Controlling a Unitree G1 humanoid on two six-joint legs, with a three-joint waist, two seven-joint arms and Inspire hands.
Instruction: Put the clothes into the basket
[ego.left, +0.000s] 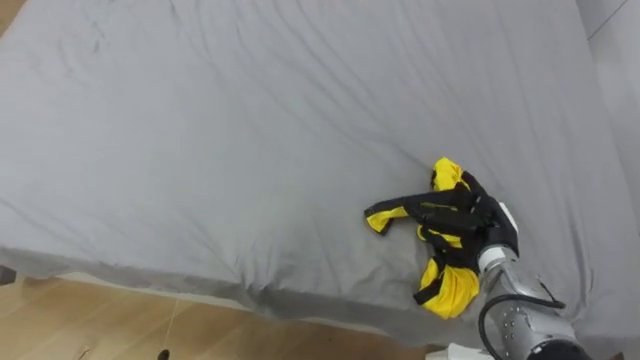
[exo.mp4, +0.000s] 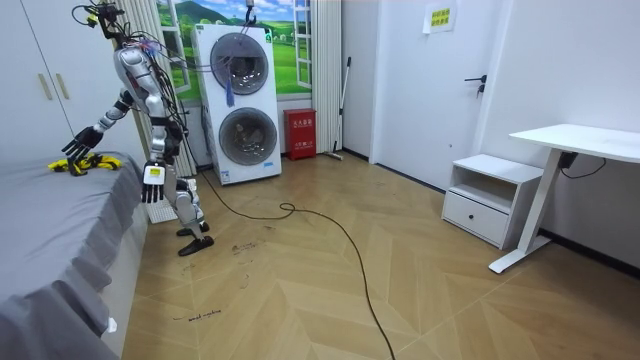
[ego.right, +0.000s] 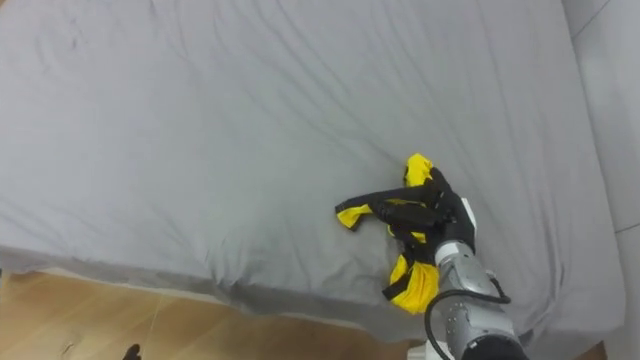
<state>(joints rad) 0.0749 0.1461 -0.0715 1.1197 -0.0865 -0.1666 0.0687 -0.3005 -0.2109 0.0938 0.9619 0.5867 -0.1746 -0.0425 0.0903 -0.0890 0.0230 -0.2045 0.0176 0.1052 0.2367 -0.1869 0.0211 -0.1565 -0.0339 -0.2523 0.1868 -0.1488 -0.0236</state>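
Your right hand (ego.left: 468, 216) lies on the yellow-and-black garment (ego.left: 450, 291), which sits on the grey bed (ego.left: 200, 130) near its edge. Black on black there, so you can't tell whether it grips or just rests. The robot stands beside the bed. The left hand (exo.mp4: 152, 177) hangs at its side, state unreadable too.

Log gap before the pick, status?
Right hand open, on yellow-black garment. Left hand hangs at side. It lies on bed, near edge.
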